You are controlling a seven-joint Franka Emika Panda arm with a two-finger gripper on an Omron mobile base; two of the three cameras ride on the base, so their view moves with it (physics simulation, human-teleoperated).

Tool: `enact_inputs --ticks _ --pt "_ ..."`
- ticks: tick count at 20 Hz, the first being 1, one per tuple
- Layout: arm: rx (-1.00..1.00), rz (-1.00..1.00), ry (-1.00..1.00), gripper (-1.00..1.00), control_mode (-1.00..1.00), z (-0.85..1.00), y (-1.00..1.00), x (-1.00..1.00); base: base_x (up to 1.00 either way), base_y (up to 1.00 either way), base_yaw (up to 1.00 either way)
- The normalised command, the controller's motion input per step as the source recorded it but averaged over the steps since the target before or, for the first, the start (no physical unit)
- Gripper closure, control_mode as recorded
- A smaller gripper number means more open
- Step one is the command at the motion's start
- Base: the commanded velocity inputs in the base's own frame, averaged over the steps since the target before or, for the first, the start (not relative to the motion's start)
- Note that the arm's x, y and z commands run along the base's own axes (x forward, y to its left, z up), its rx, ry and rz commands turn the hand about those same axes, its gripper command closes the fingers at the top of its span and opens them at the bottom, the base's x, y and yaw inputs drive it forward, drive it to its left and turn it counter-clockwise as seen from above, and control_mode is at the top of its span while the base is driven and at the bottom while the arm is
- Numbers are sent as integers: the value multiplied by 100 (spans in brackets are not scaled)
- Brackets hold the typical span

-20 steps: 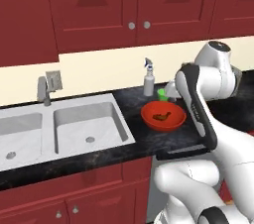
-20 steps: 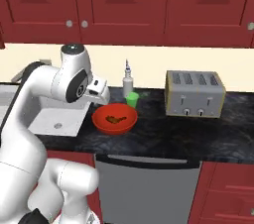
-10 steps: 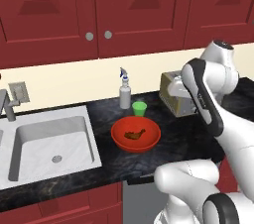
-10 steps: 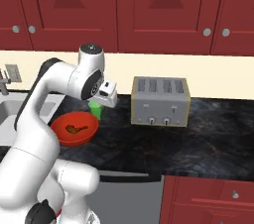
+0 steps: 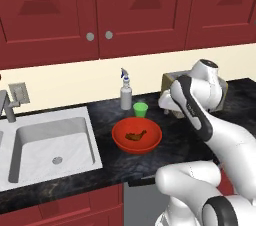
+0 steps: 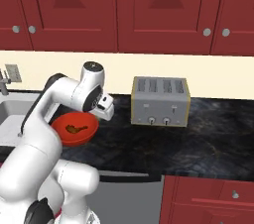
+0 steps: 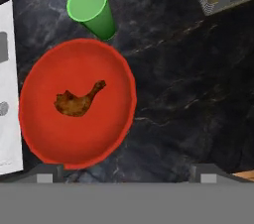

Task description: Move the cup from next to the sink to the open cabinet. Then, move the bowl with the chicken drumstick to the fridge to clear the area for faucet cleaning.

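Observation:
A green cup point(image 5: 140, 109) stands upright on the dark counter, right of the sink point(image 5: 50, 142) and just behind the red bowl point(image 5: 136, 136). A brown chicken drumstick point(image 7: 77, 100) lies in the bowl point(image 7: 74, 104). The hand view looks down on the cup point(image 7: 92, 10) above the bowl's rim. My gripper point(image 7: 126, 176) hangs over the counter to the right of both, open, with nothing between its fingertips. From the base it appears as a white hand point(image 5: 167, 101) right of the cup, and beside the bowl point(image 6: 74, 129) from the other side point(image 6: 108, 111).
A spray bottle point(image 5: 126, 95) stands behind the cup against the wall. A silver toaster point(image 6: 159, 101) sits on the counter to the right. Red upper cabinets point(image 5: 100, 10) with shut doors hang above. A faucet point(image 5: 7, 107) stands at the far left.
The whole picture slid left as the base drove right, mostly in the first half second. Cup, bowl and drumstick stayed put on the counter. The gripper stayed open.

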Motion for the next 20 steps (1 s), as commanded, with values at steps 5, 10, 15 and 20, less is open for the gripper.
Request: enact_inputs --ticks 5,10,15,20 --pt "0 -5 0 -100 -100 -67 0 21 0 0 0" --pt "0 -5 0 -100 -100 -48 3 32 0 0 0" --pt "0 -3 2 -100 -100 -44 18 50 0 0 0" --pt "0 -2 3 -100 -100 -49 13 35 0 0 0"
